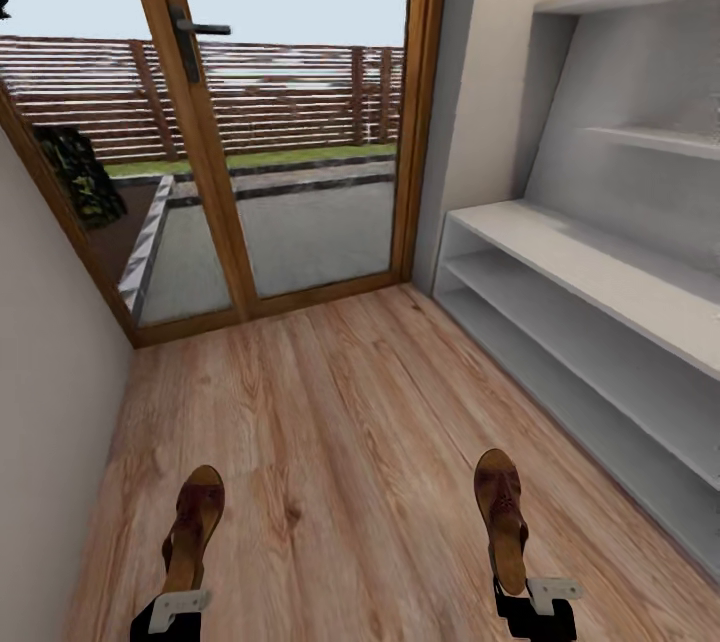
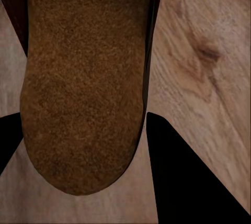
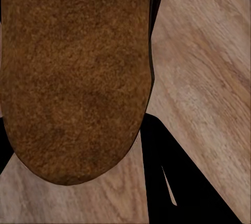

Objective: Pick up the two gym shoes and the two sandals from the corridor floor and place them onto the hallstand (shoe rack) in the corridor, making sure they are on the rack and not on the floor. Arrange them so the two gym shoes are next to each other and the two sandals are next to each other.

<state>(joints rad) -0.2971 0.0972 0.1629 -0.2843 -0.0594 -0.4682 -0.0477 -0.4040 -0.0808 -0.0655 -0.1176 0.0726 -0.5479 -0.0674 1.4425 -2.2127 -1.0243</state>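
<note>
Now left gripper [image 1: 178, 612] grasping sandal [image 1: 194, 527]; right gripper [image 1: 535, 602] grasping other sandal [image 1: 500, 517].

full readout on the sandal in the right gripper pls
The right-hand sandal is dark brown, leather-looking, with a tan footbed and a wide strap across the front. The right gripper holds it at the heel end, toe pointing forward toward the glass door, off the wood-plank floor. In the right wrist view its sole looks rough, suede-like brown with a rounded end, a dark edge strip along one side. Only the gripper touches it. It sits apart from the hallstand.
</note>
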